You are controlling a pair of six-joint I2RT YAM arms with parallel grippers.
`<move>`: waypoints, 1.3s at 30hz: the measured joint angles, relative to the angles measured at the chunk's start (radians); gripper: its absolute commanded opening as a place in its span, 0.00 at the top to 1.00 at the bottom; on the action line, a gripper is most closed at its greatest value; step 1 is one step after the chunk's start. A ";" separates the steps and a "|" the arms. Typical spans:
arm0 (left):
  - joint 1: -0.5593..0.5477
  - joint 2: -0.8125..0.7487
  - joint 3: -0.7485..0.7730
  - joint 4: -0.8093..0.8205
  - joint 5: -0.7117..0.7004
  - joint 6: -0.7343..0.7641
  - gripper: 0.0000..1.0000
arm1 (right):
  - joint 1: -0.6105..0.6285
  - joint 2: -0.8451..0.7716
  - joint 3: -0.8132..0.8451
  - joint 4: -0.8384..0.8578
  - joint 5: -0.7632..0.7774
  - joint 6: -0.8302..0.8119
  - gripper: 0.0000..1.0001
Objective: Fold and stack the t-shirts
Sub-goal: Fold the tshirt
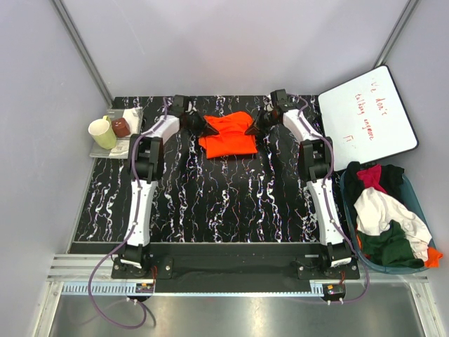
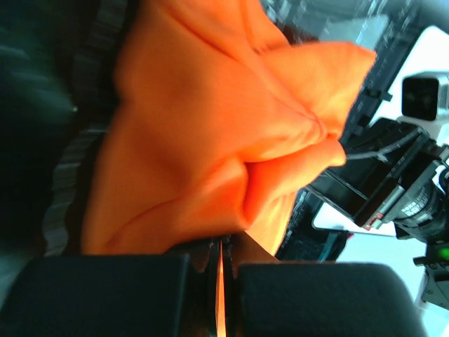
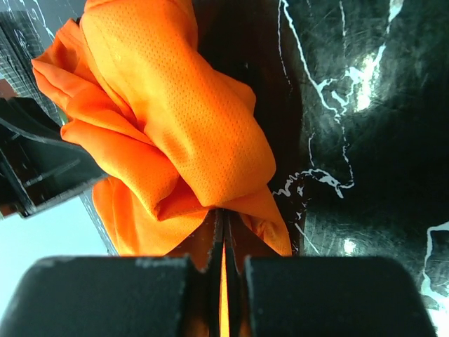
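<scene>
A bright orange t-shirt (image 1: 228, 135) hangs bunched between my two grippers at the far middle of the black marbled table. My left gripper (image 1: 209, 130) is shut on its left edge; in the left wrist view the orange fabric (image 2: 210, 126) runs into the closed jaws (image 2: 220, 246). My right gripper (image 1: 250, 130) is shut on the shirt's right edge; in the right wrist view the fabric (image 3: 175, 119) is pinched in the closed jaws (image 3: 221, 214). More t-shirts, white (image 1: 382, 210), dark green (image 1: 386, 246), magenta-red (image 1: 370, 175) and black, lie piled in a bin.
The blue-grey bin (image 1: 421, 203) stands at the right edge of the table. A white board with red handwriting (image 1: 368, 116) lies at the far right. A yellow-green mug (image 1: 103, 133), a brown cup (image 1: 121, 127) and papers sit at the far left.
</scene>
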 measured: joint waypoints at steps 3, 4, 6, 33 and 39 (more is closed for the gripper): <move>0.024 -0.008 -0.002 -0.031 -0.004 0.034 1.00 | 0.001 -0.010 -0.025 0.018 -0.006 -0.001 1.00; 0.027 -0.013 -0.008 -0.035 -0.001 0.046 1.00 | 0.001 -0.017 -0.040 0.024 -0.012 -0.001 1.00; 0.029 -0.039 -0.044 -0.035 0.001 0.072 1.00 | 0.001 -0.032 -0.067 0.027 -0.019 -0.008 1.00; -0.089 -0.355 -0.597 0.112 0.063 0.116 1.00 | 0.003 -0.262 -0.176 -0.025 -0.034 -0.089 1.00; -0.085 -0.341 -0.635 0.114 0.075 0.108 1.00 | 0.021 -0.113 0.063 -0.041 -0.060 -0.057 1.00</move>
